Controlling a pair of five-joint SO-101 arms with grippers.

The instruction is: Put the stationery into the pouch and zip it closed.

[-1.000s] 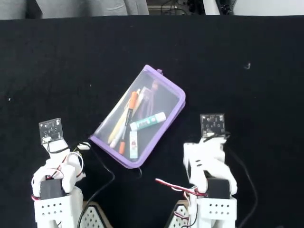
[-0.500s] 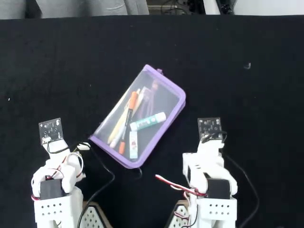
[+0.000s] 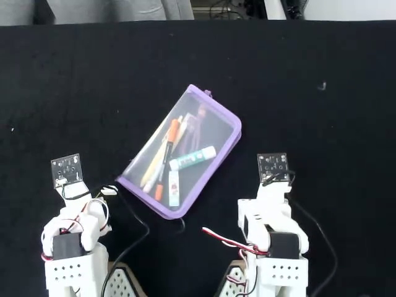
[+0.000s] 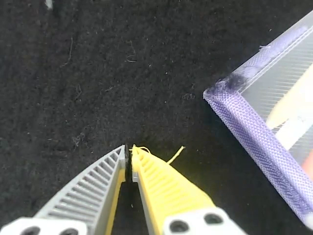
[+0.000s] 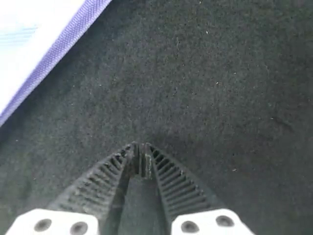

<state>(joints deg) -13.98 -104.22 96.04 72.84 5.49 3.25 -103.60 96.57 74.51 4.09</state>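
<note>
A black cloth (image 3: pixel 322 49) covers the whole table, fuzzy up close and dotted with lint, with one pale speck (image 3: pixel 322 86) off toward the far right. The pouch (image 3: pixel 185 151), clear-fronted with purple edging, lies flat and slantwise in the middle of it, just beyond and between the two arms. Inside it are an orange pen (image 3: pixel 172 132), a green glue stick with a white cap (image 3: pixel 192 158) and other pens. Whether the zip is run fully home I can't tell. The left gripper (image 4: pixel 129 164) hangs low over bare cloth near the pouch's purple corner (image 4: pixel 220 93), its grey and yellow fingers pinched together on nothing. The right gripper (image 5: pixel 142 159) is likewise clenched and empty above the cloth, the pouch's edge (image 5: pixel 58 46) off to one side. Past the table's far rim sit pale grey shapes (image 3: pixel 111 9) and a dark tangle of gear (image 3: pixel 229 7).
</note>
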